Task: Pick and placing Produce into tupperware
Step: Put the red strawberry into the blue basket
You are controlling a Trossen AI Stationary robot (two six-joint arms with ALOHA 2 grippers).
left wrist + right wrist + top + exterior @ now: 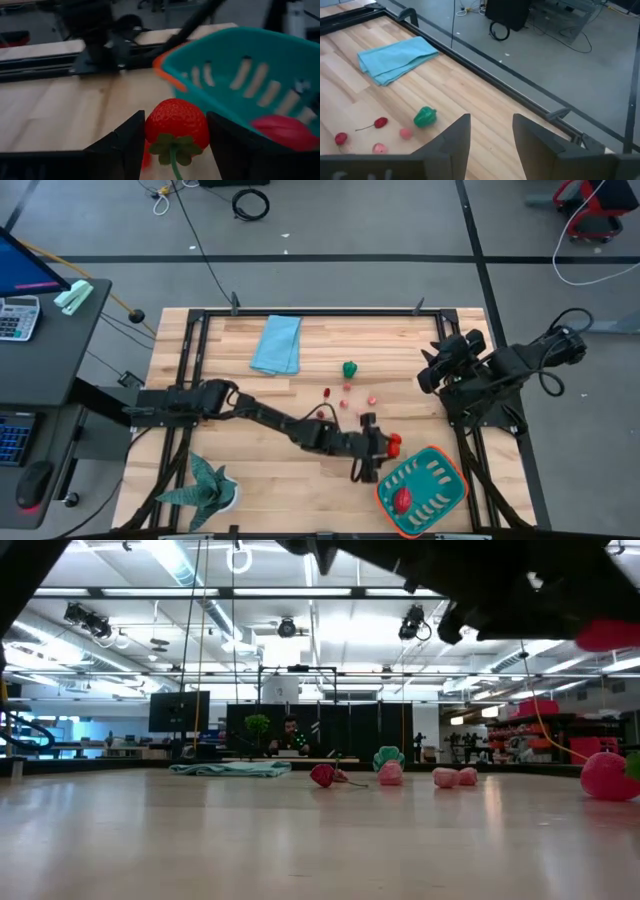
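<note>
Left claw [172, 145] grips a strawberry [177, 125] with the tupperware [235, 65] just ahead, ready to drop; right claw [490, 137] waits open.

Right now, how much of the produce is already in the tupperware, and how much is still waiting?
Done: one red piece lies in the tupperware. In hand: the left hand holds a strawberry beside the tupperware's rim, not yet released. Left: the green piece and several small red and pink pieces on the table. The right hand waits open at the table's right edge.
</note>
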